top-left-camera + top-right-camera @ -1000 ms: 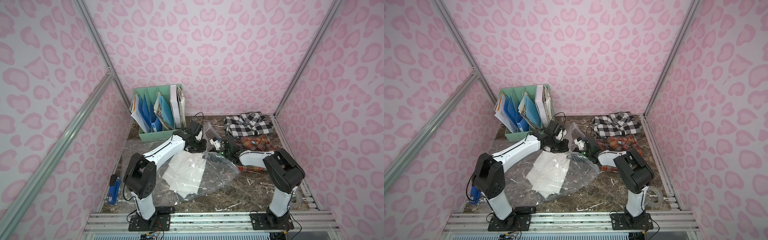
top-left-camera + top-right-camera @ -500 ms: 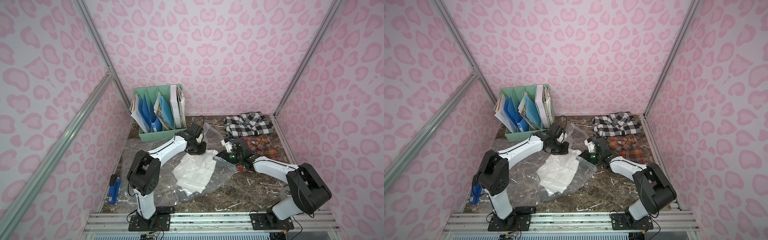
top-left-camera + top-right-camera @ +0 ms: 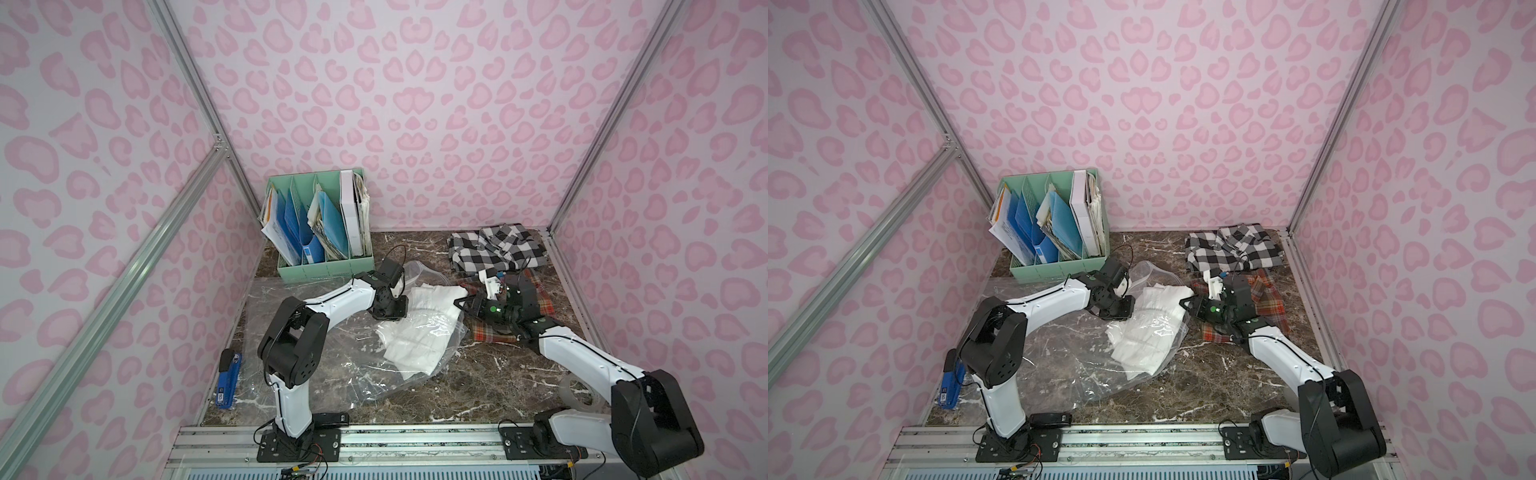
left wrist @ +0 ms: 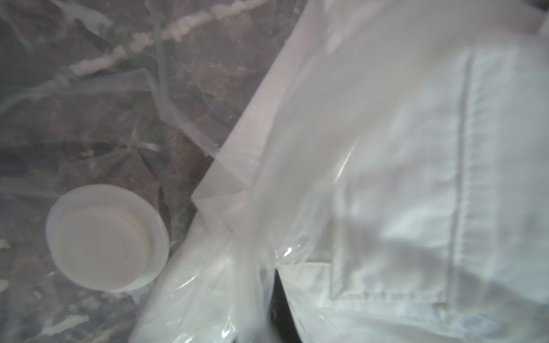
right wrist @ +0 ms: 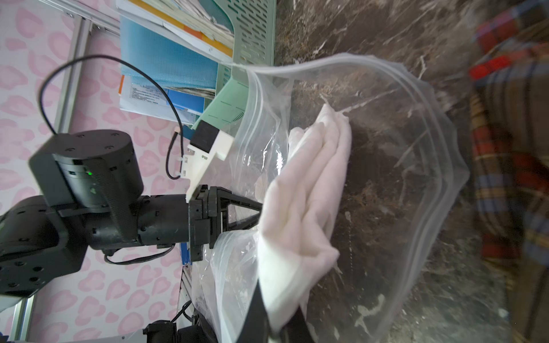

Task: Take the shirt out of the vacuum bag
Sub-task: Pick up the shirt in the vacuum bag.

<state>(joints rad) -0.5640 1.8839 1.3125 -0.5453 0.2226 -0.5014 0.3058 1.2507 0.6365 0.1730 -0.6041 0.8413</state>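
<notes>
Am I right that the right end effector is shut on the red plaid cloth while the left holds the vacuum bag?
No: the right wrist view shows the right end effector shut on the white shirt; the left end effector holds the vacuum bag.

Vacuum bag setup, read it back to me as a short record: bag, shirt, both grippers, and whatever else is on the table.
bag: clear, mouth open, lying on table; valve beside shirt
shirt: white, crumpled, mostly inside bag, one end at the mouth
left gripper: shut on bag plastic
right gripper: shut on shirt end
other: file rack, checked cloth, plaid cloth, stapler, tape roll
</notes>
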